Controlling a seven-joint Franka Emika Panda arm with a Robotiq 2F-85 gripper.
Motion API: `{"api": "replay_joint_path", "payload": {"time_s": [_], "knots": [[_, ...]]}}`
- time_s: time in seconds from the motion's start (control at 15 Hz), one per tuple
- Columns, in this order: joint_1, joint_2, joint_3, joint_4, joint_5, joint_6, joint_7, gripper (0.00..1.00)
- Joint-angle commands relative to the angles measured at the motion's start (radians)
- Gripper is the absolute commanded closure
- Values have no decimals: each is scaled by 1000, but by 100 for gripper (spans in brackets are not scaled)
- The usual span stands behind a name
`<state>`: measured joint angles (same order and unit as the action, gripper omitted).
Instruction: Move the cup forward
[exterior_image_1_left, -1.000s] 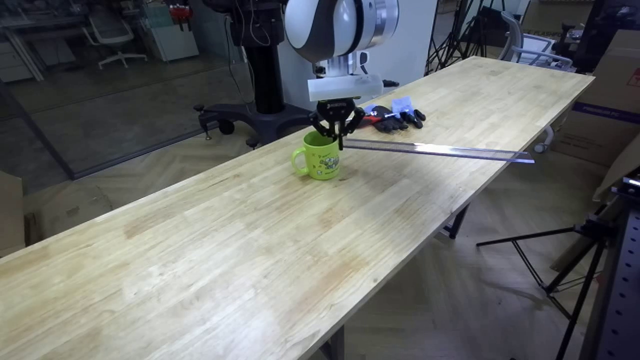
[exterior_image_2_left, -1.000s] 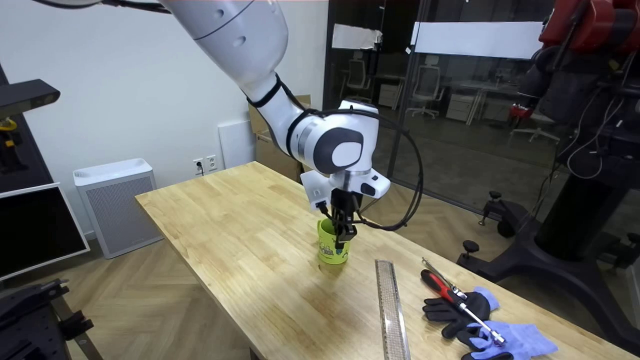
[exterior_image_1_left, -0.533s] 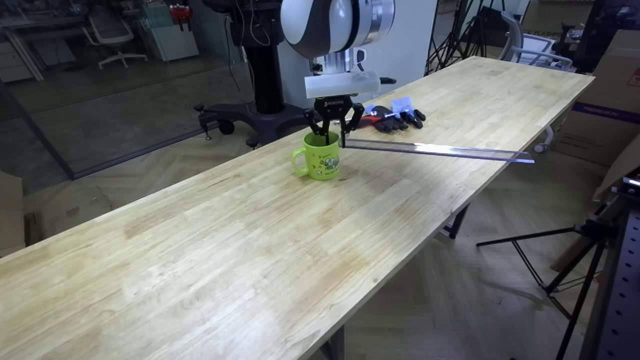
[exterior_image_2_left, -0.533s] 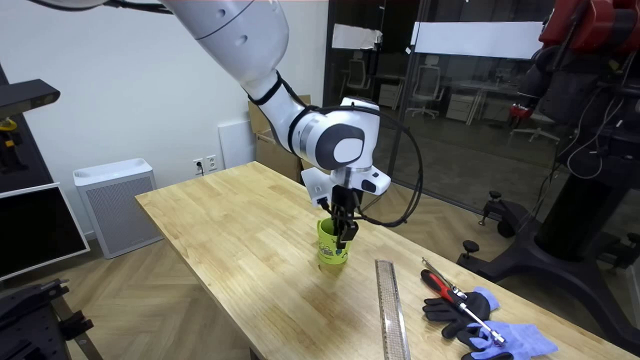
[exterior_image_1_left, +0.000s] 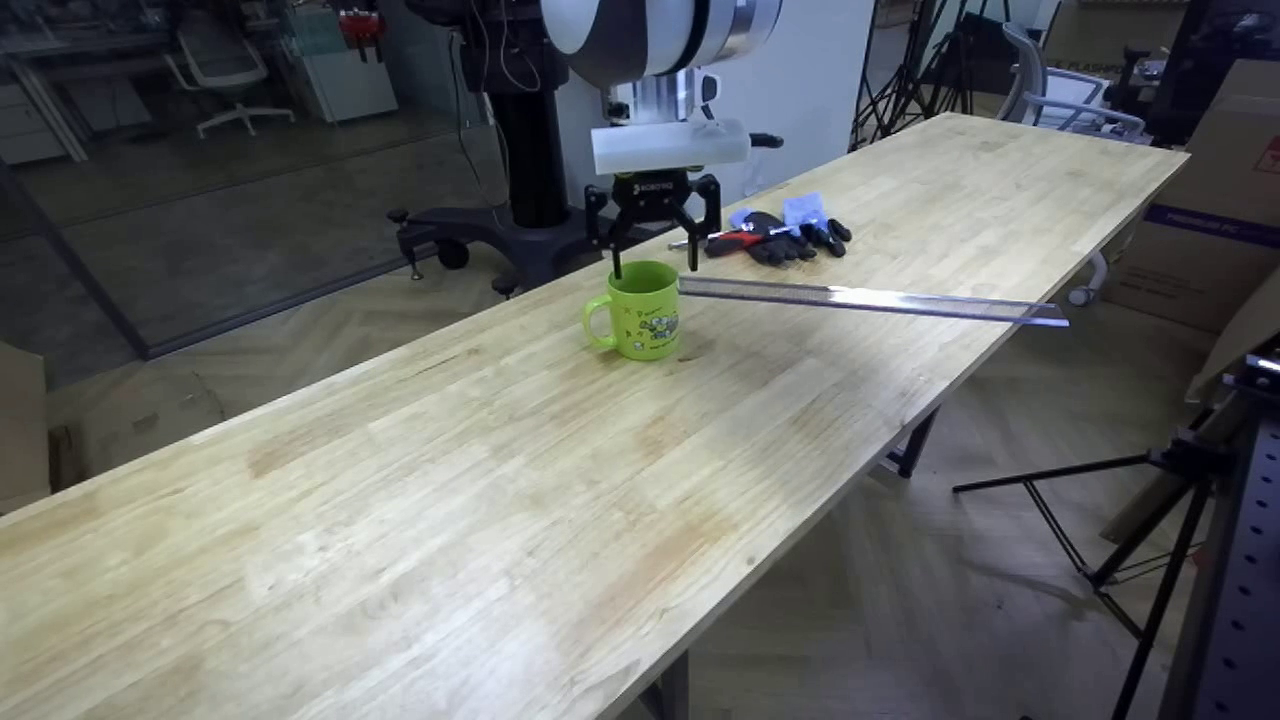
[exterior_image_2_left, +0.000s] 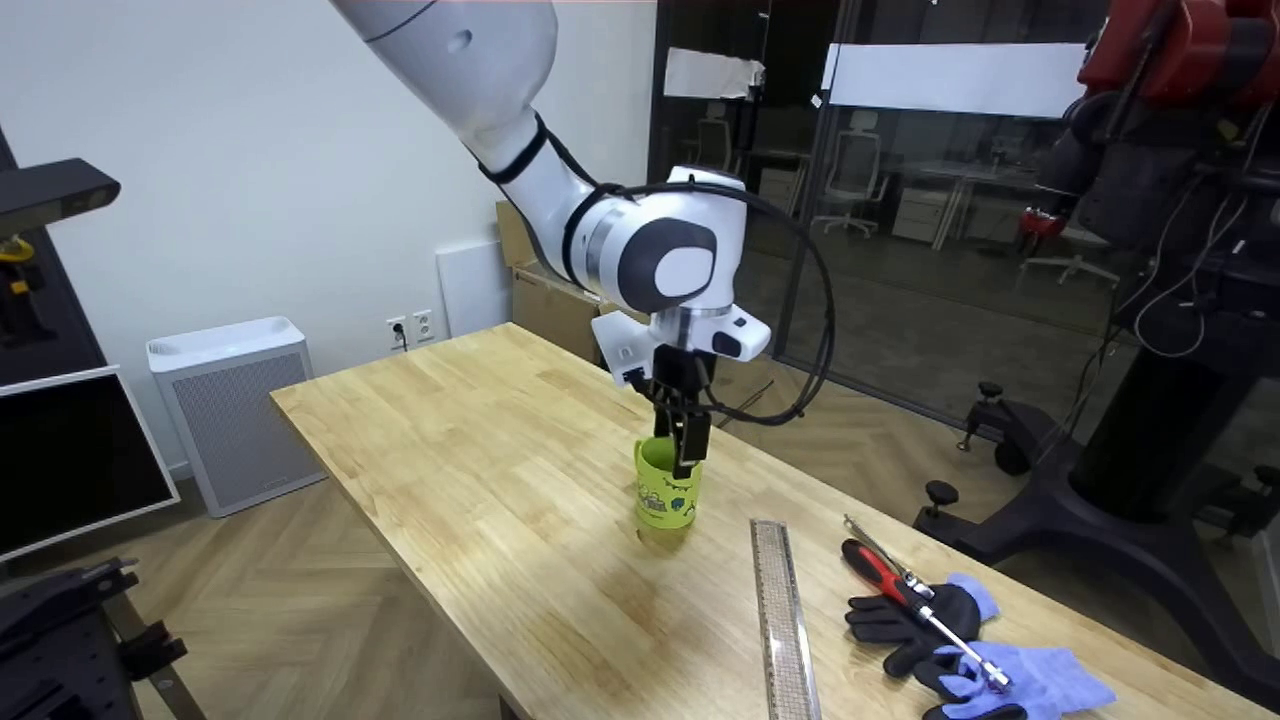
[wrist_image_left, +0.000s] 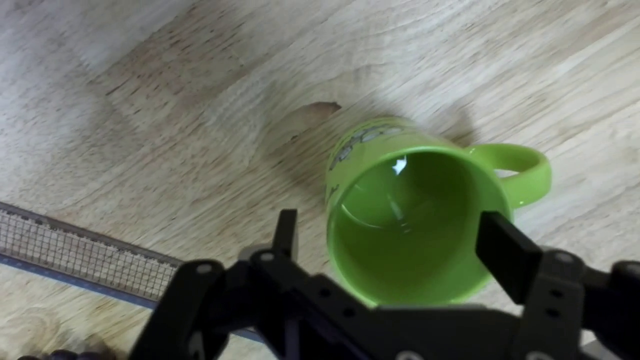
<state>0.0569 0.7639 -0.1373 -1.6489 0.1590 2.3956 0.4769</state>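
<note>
The lime-green cup (exterior_image_1_left: 645, 325) stands upright on the wooden table, its handle pointing left in that exterior view. Right above its rim hangs my gripper (exterior_image_1_left: 655, 271), fingers spread wide and holding nothing. From the wrist view I look down into the hollow cup (wrist_image_left: 405, 240), with the handle (wrist_image_left: 530, 180) at its right. There my gripper (wrist_image_left: 390, 217) spans the mouth: the left finger stands outside the wall, the right one overlaps the rim near the handle. In an exterior view the gripper (exterior_image_2_left: 683, 465) partly covers the cup (exterior_image_2_left: 665, 505); whether a finger touches the rim I cannot tell.
A clear ruler (exterior_image_1_left: 860, 297) lies beside the cup, one end past the table edge. Work gloves (exterior_image_2_left: 1035, 680) and a red-handled tool (exterior_image_2_left: 885, 575) lie farther along the table (exterior_image_1_left: 500, 480). Behind the table stands a dark wheeled base (exterior_image_2_left: 1130, 500).
The fingers, close together at the cup's rim a second ago, have spread wide apart. My gripper has risen and shifted slightly left in both exterior views. The cup has stayed in place.
</note>
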Motion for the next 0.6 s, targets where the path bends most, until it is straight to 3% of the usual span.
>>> {"api": "replay_joint_path", "payload": {"time_s": [0.0,0.53], "knots": [[35,-143,-7,-141,-13,-19,51,0],[58,-401,9,-396,-17,-68,86,0]]}}
